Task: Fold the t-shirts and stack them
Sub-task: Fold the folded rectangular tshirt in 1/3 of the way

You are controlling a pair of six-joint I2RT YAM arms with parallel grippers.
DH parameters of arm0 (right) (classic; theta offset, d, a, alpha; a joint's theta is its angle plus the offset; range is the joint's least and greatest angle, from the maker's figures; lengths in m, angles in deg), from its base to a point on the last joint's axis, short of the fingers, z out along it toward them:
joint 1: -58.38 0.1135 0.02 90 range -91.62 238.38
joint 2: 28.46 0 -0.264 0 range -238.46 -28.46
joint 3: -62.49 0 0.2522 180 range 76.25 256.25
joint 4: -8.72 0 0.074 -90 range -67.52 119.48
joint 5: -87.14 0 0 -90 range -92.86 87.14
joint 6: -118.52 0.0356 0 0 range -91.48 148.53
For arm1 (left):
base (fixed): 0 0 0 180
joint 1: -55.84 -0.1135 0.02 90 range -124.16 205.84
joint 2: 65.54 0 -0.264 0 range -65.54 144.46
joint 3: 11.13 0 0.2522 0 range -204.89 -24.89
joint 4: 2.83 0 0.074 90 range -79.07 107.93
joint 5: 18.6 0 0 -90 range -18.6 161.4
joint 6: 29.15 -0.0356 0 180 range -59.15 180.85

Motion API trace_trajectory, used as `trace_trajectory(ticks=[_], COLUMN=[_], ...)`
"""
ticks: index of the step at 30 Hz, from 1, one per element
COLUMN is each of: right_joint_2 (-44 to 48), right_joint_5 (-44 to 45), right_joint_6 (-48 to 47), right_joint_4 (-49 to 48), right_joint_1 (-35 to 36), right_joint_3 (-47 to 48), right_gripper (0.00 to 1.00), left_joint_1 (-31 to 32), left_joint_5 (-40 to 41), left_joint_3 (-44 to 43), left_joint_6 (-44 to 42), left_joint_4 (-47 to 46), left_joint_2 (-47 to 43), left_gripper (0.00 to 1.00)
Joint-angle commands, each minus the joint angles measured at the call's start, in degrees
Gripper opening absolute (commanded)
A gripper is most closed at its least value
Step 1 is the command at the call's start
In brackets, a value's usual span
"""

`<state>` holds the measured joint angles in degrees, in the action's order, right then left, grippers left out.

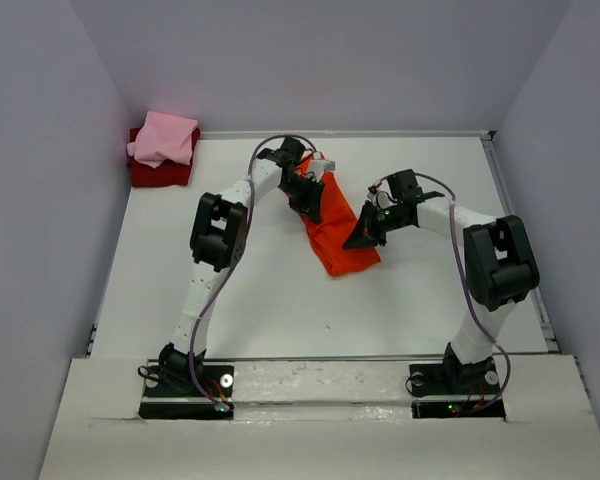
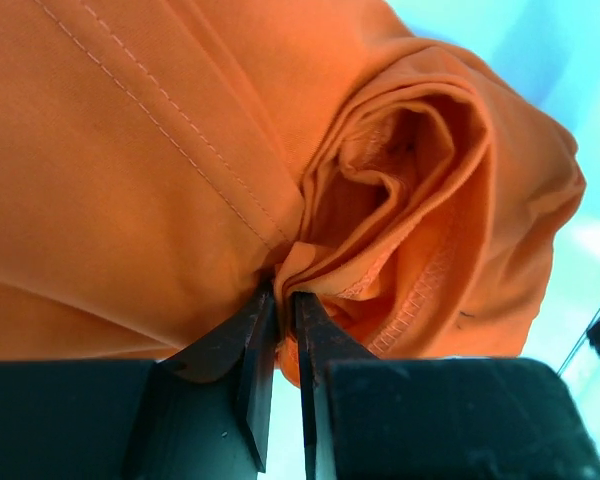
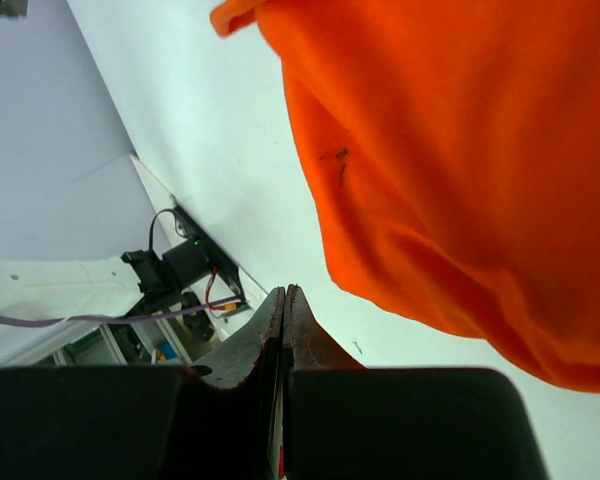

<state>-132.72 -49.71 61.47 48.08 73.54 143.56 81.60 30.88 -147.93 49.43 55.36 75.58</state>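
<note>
Left claw (image 2: 283, 300) was pictured clenched on a bunched fold of the bright orange-red cloth t-shirt (image 2: 160, 170), which was stretched out as a narrow strip at the middle of the white worktop (image 1: 280, 300). Right claw (image 3: 283, 292) was seen closed and empty, fingers pressed together, above the garment's near end. At the far left corner, a light pink folded t-shirt (image 1: 165, 138) was stacked on a dark red folded t-shirt (image 1: 160, 176).
</note>
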Motion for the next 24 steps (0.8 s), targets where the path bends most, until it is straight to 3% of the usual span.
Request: trace_trajectory(ticks=[1, 24], right_joint_2=[1.1, -13.1], right_joint_5=[-1.8, -0.4], right_joint_6=[4.2, 5.0], right_joint_4=[-6.3, -19.2], right_joint_1=[2.9, 5.1], right_joint_3=[-2.6, -8.1], right_gripper=[0.00, 0.00], left_joint_1=[-0.4, -3.5], left_joint_5=[-1.1, -0.1], left_joint_3=[-3.1, -1.8], left_joint_6=[0.4, 1.9], left_joint_4=[0.8, 0.0], left_joint_2=[0.0, -0.9], left_gripper=[0.23, 0.23])
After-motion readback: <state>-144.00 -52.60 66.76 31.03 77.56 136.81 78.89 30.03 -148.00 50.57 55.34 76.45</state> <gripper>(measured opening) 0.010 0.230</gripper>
